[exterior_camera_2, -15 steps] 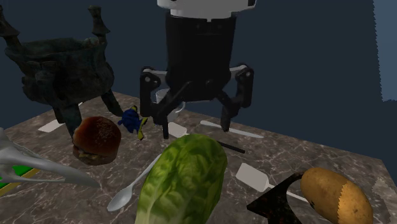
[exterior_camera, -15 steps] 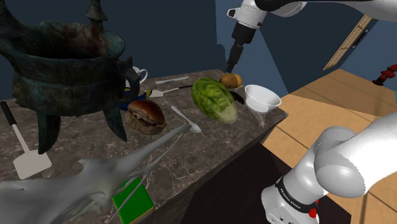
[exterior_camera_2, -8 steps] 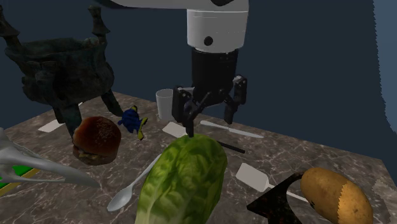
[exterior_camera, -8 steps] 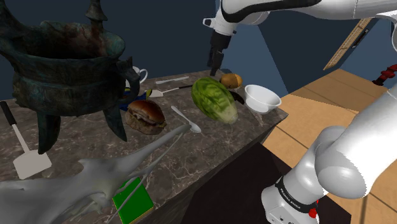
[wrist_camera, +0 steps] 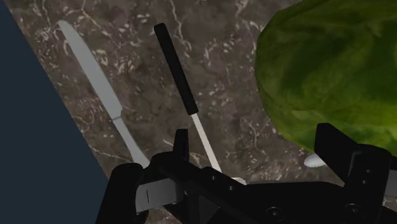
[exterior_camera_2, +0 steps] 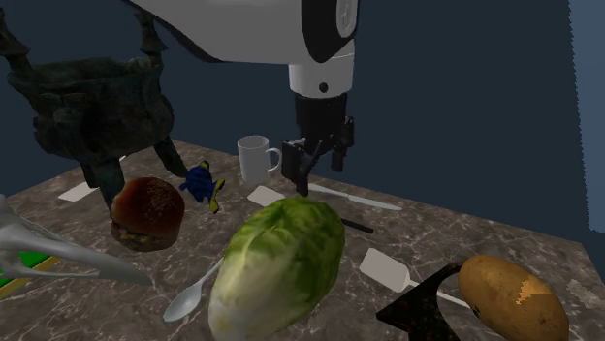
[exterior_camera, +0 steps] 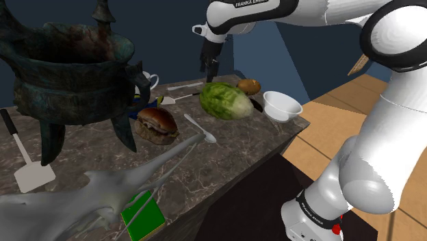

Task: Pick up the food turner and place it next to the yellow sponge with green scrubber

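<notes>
1. Over the far part of the marble-patterned desk (exterior_camera: 226,147): black gripper (exterior_camera: 209,67), released, fingers apart, grasping nothing.
2. In the wrist view, directly below the gripper (wrist_camera: 254,135): food turner (wrist_camera: 180,70), flat on the desk, black handle pointing away from the hand, thin pale shaft running back beneath it close to one finger (wrist_camera: 181,143), untouched.
3. In the second exterior view: same food turner (exterior_camera_2: 351,225) just behind the lettuce (exterior_camera_2: 281,262), white blade toward the white mug (exterior_camera_2: 256,157), gripper (exterior_camera_2: 320,172) poised above it near the blade end.
4. On the far side of the food turner: grey table knife (wrist_camera: 95,83), roughly parallel, apart from it.
5. Toward the shoulder view's right of the lettuce: potato (exterior_camera: 248,86) and white bowl (exterior_camera: 282,105).
6. Well apart from the food turner, at the near edge of the desk toward the shoulder view's left: sponge (exterior_camera: 144,219), green face up, partly under a grey spiky shape (exterior_camera: 102,192).
7. Between the sponge and the lettuce: burger (exterior_camera: 157,123) and spoon (exterior_camera: 200,128); at the shoulder view's left, a dark legged vessel (exterior_camera: 68,61).
</notes>
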Motion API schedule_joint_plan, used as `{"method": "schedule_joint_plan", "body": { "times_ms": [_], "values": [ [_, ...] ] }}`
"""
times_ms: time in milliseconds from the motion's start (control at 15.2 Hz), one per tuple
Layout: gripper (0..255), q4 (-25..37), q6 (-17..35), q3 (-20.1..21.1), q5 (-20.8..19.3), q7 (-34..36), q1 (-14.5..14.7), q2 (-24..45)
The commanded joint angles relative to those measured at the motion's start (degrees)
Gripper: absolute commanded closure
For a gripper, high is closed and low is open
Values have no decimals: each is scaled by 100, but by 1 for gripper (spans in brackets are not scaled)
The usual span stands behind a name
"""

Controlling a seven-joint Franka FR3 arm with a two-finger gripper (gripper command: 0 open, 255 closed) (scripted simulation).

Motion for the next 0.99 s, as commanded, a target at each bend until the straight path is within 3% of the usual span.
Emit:
{"method": "schedule_joint_plan", "body": {
  "times_ms": [0, 396, 924],
  "values": [
    [0, 315, -165, 68, -23, -369, 6, 494],
    [0, 1439, -124, 324, -169, -1248, 71, 1679],
    [0, 1156, 361, 326, -150, -1259, 52, 1881]
  ]
}}
